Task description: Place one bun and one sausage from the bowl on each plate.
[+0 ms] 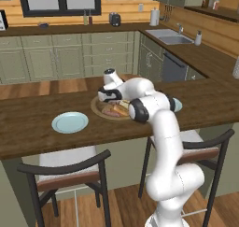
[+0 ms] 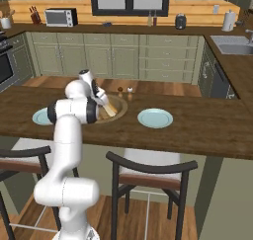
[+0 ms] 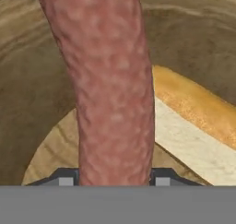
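In the hand view a thick reddish sausage (image 3: pixel 110 80) runs up from between my fingertips (image 3: pixel 66 180), which press against its two sides. Beside it lies a split bun (image 3: pixel 193 121), on the floor of the wooden bowl (image 3: pixel 37 94). My gripper (image 1: pixel 112 102) (image 2: pixel 104 103) reaches down into the bowl (image 1: pixel 96 108) (image 2: pixel 121 105) on the dark counter. One pale-blue plate (image 1: pixel 70 122) (image 2: pixel 38 117) lies left of the bowl. The other plate (image 1: pixel 179 104) (image 2: pixel 155 118) lies to its right, partly behind my arm in the left base view. Both plates look bare.
Two small shakers (image 2: pixel 124 90) stand just behind the bowl. Two dark-framed chairs (image 1: pixel 65 167) (image 2: pixel 148 167) sit under the counter's near edge. A sink (image 1: pixel 168 36) is on the far counter at the right.
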Motion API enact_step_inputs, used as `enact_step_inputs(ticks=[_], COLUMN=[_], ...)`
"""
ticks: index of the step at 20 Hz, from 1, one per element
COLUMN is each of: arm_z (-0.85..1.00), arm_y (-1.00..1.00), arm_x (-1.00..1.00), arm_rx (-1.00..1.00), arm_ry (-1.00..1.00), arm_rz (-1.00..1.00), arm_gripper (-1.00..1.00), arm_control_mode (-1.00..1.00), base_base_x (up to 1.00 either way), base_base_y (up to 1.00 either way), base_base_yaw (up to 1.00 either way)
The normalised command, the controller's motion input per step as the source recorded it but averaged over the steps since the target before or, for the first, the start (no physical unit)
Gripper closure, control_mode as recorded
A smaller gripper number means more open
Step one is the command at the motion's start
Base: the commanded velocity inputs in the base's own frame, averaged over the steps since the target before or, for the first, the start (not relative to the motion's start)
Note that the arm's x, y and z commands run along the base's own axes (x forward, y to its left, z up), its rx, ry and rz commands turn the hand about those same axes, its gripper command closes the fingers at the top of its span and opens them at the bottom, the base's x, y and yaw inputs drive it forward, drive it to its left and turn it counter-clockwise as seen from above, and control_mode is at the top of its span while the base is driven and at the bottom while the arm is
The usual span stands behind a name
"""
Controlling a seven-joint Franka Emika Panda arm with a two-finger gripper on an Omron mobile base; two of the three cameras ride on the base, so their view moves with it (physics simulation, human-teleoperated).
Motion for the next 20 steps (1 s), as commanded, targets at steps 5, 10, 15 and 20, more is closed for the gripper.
enact_step_inputs(ticks=[5,10,15,20], arm_z=[1.0,0.92,0.28,0.08], arm_y=[0.0,0.43,0.06,0.71], arm_x=[-0.72,-1.0,-1.0,-0.7], arm_rx=[0.0,0.0,0.07,0.07], arm_ry=[-0.08,-0.01,0.21,0.36], arm_rz=[-0.01,0.09,0.29,0.19], arm_gripper=[1.0,1.0,1.0,1.0], arm_control_mode=[-1.0,-1.0,-1.0,-1.0], base_base_x=[0.0,0.0,0.0,0.0], base_base_y=[0.0,0.0,0.0,0.0], base_base_yaw=[0.0,0.0,0.0,0.0])
